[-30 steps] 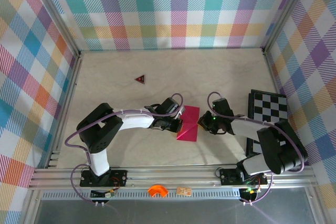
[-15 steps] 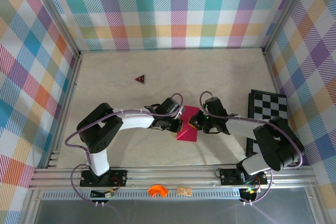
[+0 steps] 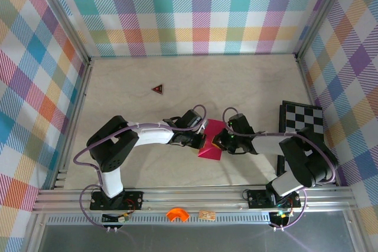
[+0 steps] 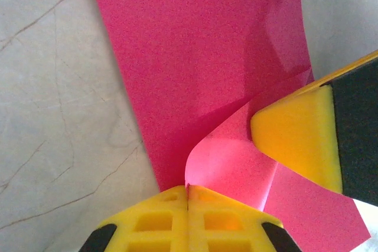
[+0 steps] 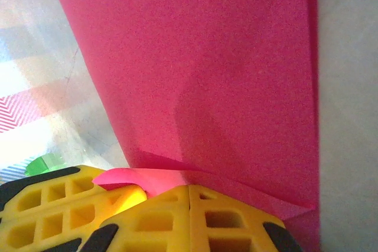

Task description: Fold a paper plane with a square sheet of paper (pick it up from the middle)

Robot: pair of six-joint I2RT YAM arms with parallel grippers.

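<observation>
Both arms stretch low and inward, meeting over the square sheet of paper [image 4: 201, 57]; closed left gripper [image 4: 188, 189] pinches its curled flap, closed right gripper [image 5: 189, 188] presses down beside.

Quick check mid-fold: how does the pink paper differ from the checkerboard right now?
The pink paper is plain magenta; the checkerboard is black-and-white squares. The paper sits mid-table, a flap curled up at the tips of the left gripper and right gripper; the checkerboard lies flat at the right side of the table, away from both tips. Both rest on that pale table.
</observation>
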